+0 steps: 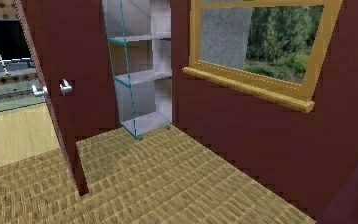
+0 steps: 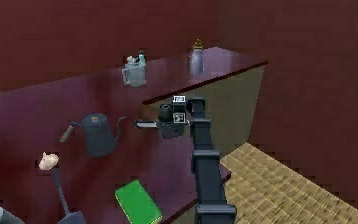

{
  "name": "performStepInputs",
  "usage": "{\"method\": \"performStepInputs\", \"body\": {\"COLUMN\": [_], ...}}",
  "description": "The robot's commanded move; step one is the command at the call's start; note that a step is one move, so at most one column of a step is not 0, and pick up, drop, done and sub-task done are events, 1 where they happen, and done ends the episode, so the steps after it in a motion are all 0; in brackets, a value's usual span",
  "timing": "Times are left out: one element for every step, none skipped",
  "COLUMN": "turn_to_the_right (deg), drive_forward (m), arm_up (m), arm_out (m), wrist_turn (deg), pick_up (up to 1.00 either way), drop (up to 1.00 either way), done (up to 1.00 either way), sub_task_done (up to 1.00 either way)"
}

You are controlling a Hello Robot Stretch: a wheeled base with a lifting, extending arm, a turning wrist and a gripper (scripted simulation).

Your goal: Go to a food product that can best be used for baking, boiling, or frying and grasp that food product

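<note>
In the arm side view the dark arm (image 2: 207,165) rises from the bottom edge. My gripper (image 2: 143,124) points toward the picture's left over a dark maroon counter (image 2: 177,170). A grey kettle (image 2: 97,134) with a long spout stands just left of the fingers. I cannot tell whether the gripper holds anything. A small pale pinkish lump (image 2: 49,159) sits farther left on the counter, too small to name.
A green book (image 2: 137,203) lies on the counter near the arm. The far part of the counter carries a glass mug (image 2: 135,71) and a bottle (image 2: 197,57). The forward view has a glass shelf unit (image 1: 139,70), a yellow-framed window (image 1: 257,50), a door (image 1: 57,90) and woven floor (image 1: 177,185).
</note>
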Motion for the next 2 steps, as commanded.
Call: {"method": "performStepInputs", "body": {"turn_to_the_right": [0.0, 0.0], "drive_forward": [0.0, 0.0], "arm_up": [0.1, 0.0], "arm_out": [0.0, 0.0], "wrist_turn": [0.0, 0.0], "pick_up": [0.0, 0.0], "drop": [0.0, 0.0], "done": [0.0, 1.0], "sub_task_done": [0.0, 0.0]}}
